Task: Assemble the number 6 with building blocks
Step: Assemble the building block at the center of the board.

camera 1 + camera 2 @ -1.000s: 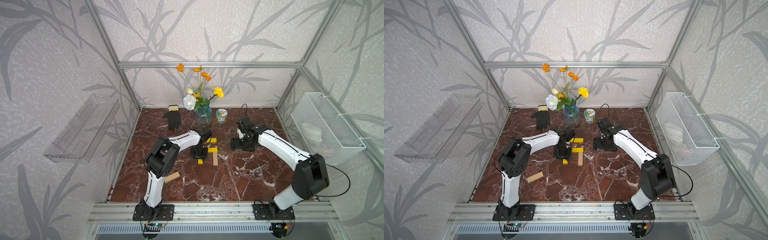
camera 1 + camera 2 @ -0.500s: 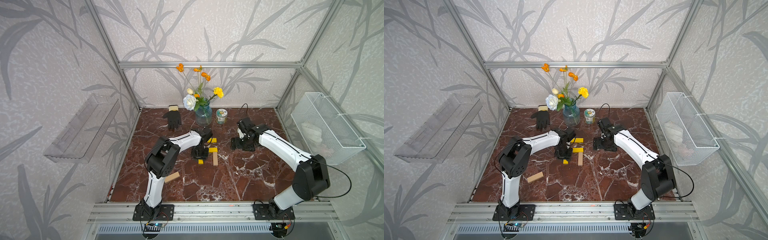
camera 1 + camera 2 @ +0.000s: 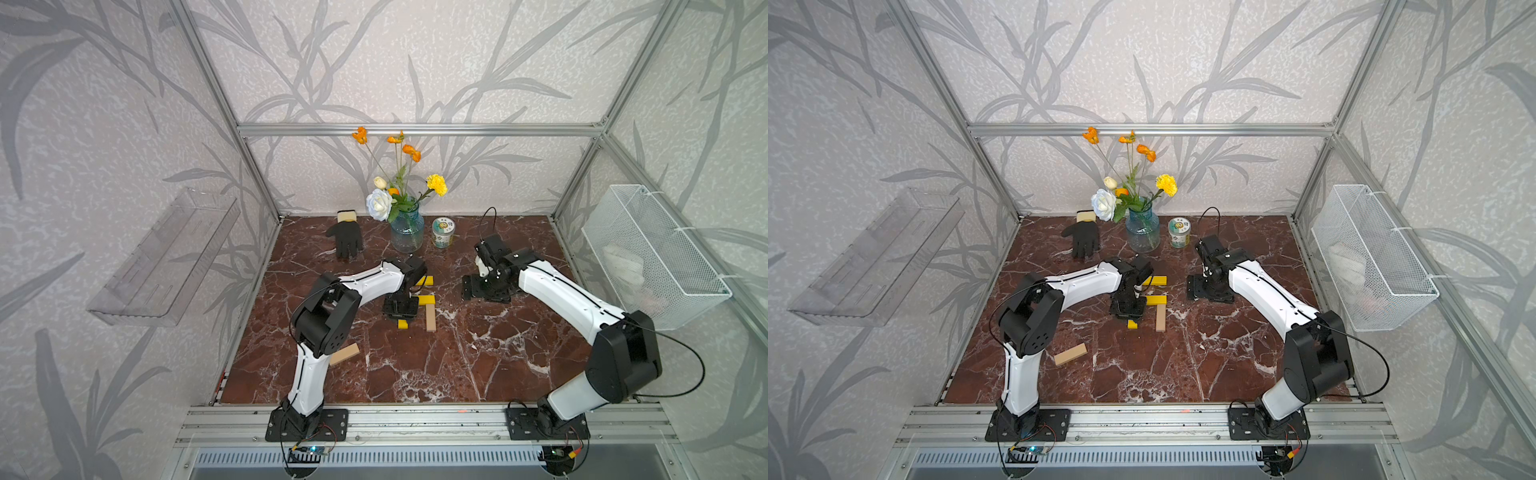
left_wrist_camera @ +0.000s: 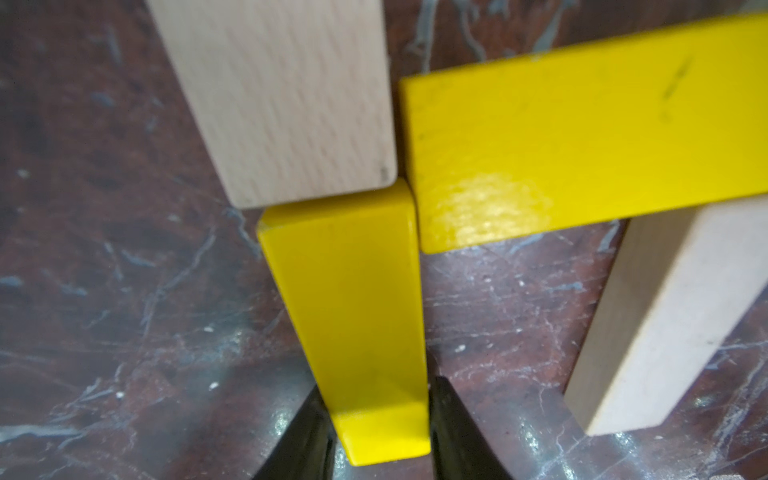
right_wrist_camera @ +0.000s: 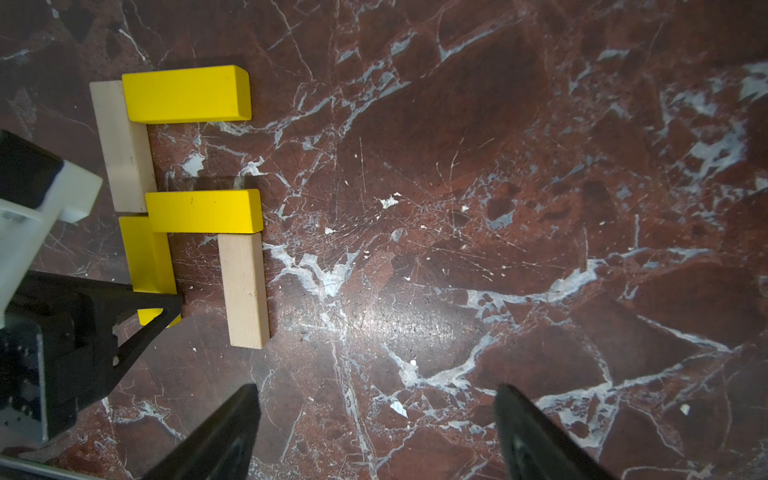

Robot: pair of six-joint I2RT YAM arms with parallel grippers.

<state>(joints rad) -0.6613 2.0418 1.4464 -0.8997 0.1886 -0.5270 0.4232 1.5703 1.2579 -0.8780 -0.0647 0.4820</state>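
Left wrist view: downturned fingers [image 4: 301, 438] tight on yellow block [image 4: 357, 316].

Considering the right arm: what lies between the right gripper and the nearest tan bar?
Bare marble only, from right gripper to tan bar, in the right wrist view.

You've got nothing legible here. Your one candidate is the small jar [image 3: 443, 232] near the back wall, seen in both top views. It carries a round green-and-white label on top, but the print is too small to make out. Closer in, the left wrist view gives you the yellow bar [image 4: 353, 311] as plain paint. The neighbouring yellow bar [image 4: 582, 137] shows only a dark scuff, not a character.
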